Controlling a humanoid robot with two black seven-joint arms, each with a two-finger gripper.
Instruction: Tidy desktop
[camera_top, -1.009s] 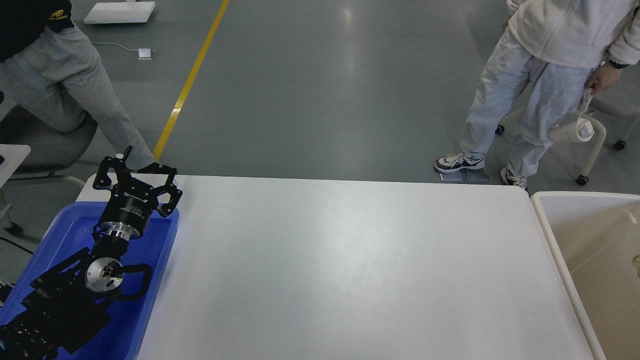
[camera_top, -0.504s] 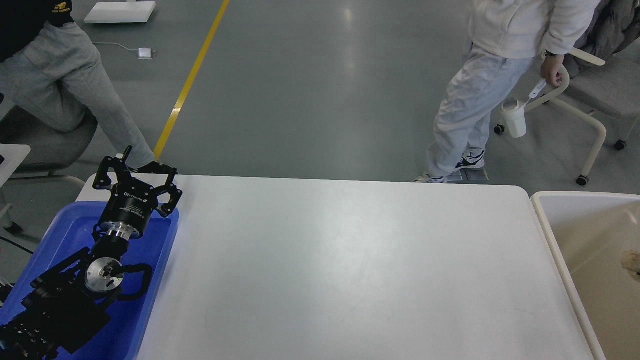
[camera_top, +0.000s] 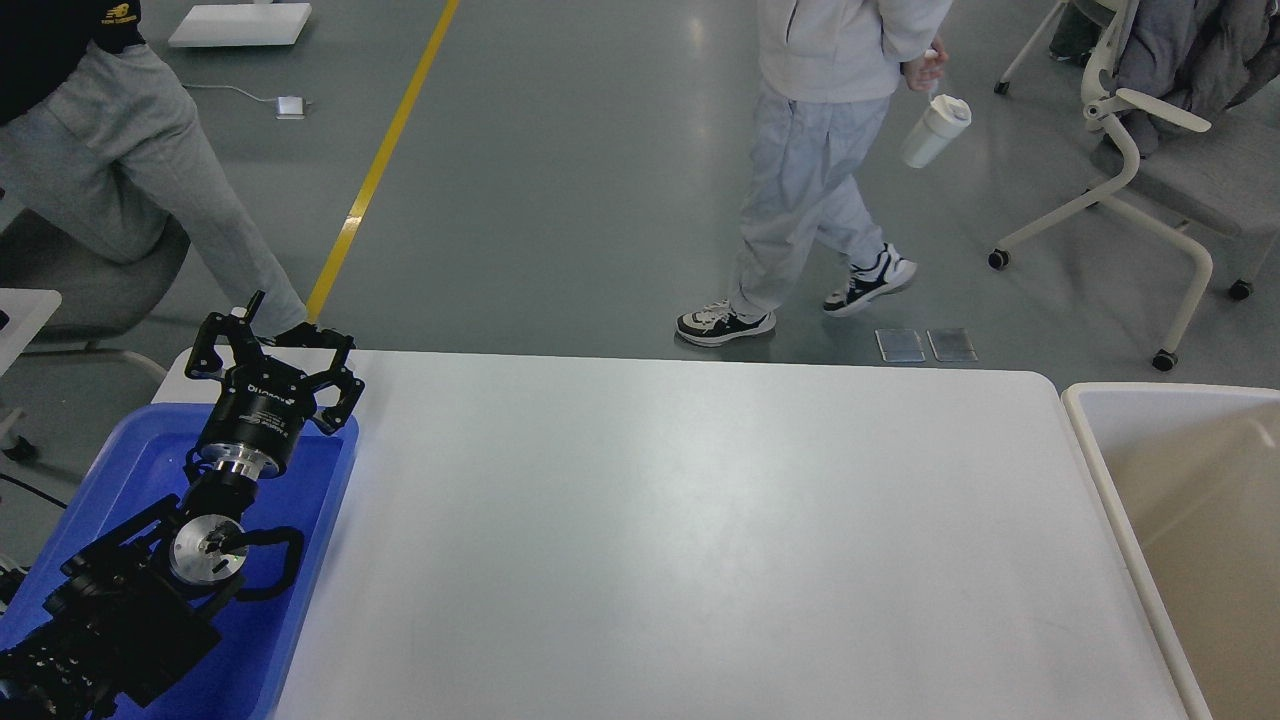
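The desktop (camera_top: 700, 520) is a wide white tabletop with rounded corners, and nothing lies on the part I see. My left gripper (camera_top: 272, 342) is held over the far end of the blue tray (camera_top: 325, 480) at the desktop's left edge. Its fingers are spread open and hold nothing. My left arm runs back over the tray to the lower left. My right gripper is out of view.
A beige tub (camera_top: 1110, 470) stands against the desktop's right edge. A person in white (camera_top: 800, 150) carrying a cup walks on the floor beyond the far edge. A seated person (camera_top: 120, 170) is at the far left and a chair (camera_top: 1150, 170) at the far right.
The person in white has walked from far right to behind the desktop's middle. A small tan thing seen in the tub no longer shows. My left arm has not moved.
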